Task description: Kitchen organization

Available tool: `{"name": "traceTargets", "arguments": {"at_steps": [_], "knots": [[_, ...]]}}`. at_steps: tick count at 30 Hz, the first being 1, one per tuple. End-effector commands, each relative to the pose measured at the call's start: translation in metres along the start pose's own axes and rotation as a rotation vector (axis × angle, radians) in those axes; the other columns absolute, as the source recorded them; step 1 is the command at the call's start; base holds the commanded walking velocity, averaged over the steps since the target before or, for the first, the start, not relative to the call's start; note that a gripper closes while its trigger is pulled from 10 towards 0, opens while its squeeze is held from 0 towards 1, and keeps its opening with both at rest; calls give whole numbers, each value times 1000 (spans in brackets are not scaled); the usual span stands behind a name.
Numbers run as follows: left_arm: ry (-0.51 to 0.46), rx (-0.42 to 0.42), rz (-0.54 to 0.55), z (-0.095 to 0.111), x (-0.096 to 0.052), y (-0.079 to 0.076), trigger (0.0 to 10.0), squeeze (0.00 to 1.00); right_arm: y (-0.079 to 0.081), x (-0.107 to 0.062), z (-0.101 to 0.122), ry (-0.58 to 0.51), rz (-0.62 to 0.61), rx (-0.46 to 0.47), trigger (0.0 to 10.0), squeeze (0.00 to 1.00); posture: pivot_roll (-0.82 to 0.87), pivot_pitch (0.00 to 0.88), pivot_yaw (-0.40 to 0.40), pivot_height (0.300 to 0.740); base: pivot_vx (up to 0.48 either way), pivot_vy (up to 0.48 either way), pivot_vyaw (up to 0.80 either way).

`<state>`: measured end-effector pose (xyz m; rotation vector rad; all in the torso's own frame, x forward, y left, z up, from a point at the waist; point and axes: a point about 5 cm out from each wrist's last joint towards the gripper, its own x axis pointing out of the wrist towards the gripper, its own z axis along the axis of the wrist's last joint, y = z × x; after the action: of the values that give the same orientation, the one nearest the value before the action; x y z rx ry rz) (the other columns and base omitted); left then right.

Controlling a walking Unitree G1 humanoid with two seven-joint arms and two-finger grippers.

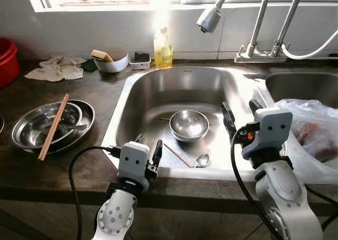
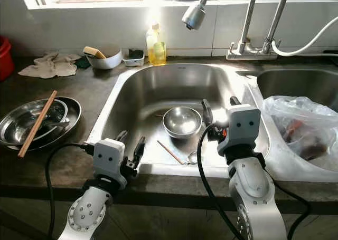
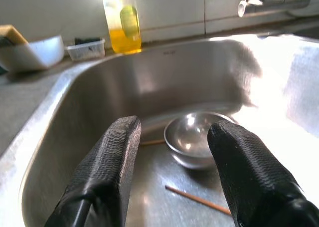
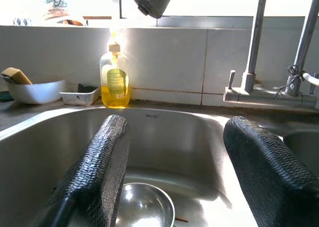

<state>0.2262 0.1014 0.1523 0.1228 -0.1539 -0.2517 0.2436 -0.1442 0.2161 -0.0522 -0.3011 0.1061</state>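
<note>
1. Steel bowl [image 1: 188,124] sits upright on the floor of the sink [image 1: 137,95], roughly at basin centre. It is empty.
2. A single chopstick [image 1: 178,155] lies on the sink floor in front of the bowl; a metal spoon [image 1: 202,159] lies just beside the chopstick's near end, close to the front rim.
3. Left gripper [image 1: 149,147] hovers over the front rim of the sink, fingers spread apart, nothing between them. In the left wrist view the bowl and chopstick appear between its fingers [image 3: 107,172].
4. Right gripper [image 1: 241,113] hangs over the right part of the basin, fingers parted wide, holding nothing; the bowl is below and to its left.
5. Faucet head [image 1: 209,19] hangs above the back of the sink.
6. Soap bottle [image 1: 162,48] with yellow liquid stands on the counter [image 1: 79,163] behind the sink, next to a small tray [image 1: 139,60] and a white bowl [image 1: 111,64] with a sponge [image 1: 101,55] in it.
7. Rag [image 1: 57,68] lies further left on the counter.
8. Stacked steel plates [image 1: 52,125] on the left counter, with a pair of chopsticks [image 1: 53,126] across them.
9. Plastic bag [image 1: 311,129] rests right of the sink.
</note>
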Motion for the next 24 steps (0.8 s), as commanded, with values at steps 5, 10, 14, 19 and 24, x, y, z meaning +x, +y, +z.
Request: {"name": "traceTargets", "arguments": {"at_steps": [5, 10, 14, 19, 24], "knots": [[-37, -6, -2, 6, 0, 0, 10000, 0, 3, -1, 3, -3, 27, 0, 10000, 0, 48, 20, 2, 740, 0, 0, 0], [-48, 8, -8, 9, 0, 0, 10000, 0, 6, 2, 1, 6, 48, 10, 10000, 0, 54, 28, -7, 740, 0, 0, 0], [-52, 14, -6, 10, -1, 1, 10000, 0, 7, 4, 1, 5, 61, 13, 10000, 0, 55, 34, -11, 740, 0, 0, 0], [-45, 14, 0, 9, -1, 3, 10000, 0, 8, 8, 1, 8, 74, 19, 10000, 0, 57, 38, -17, 740, 0, 0, 0], [-40, 13, 0, 8, -2, 1, 10000, 0, 8, 11, 0, 14, 70, 32, 10000, 0, 60, 41, -21, 740, 0, 0, 0]]}}
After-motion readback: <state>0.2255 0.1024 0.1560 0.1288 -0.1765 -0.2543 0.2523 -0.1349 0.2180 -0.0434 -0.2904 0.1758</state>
